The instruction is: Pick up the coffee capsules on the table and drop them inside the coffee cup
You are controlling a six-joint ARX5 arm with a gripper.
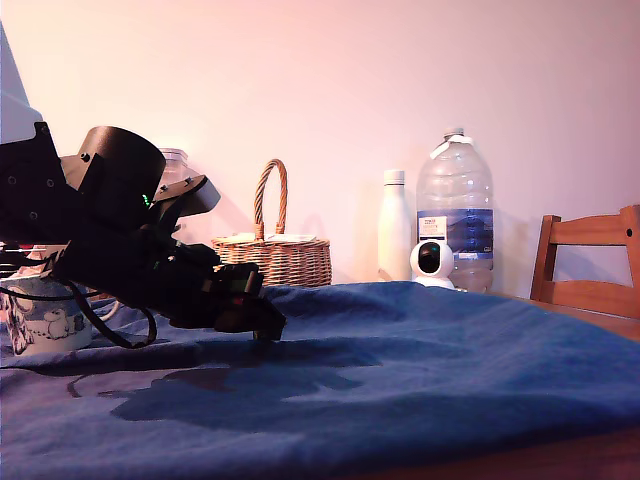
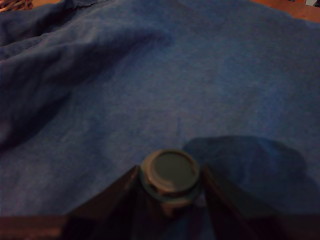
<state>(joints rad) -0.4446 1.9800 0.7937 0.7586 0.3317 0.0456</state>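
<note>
Between your claw's [image 2: 170, 187] 2 fingers, 1 pale green capsule [image 2: 170, 172] is sitting pinched, its flat round face pointing at the wrist camera. Your arm is reaching low over the blue cloth [image 1: 420, 350]. At the exterior view's left, the mug [image 1: 45, 325] is standing behind the arm.

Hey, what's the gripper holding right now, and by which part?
A coffee capsule, clamped by its sides between the jaws, flat rim end facing the wrist camera.
</note>
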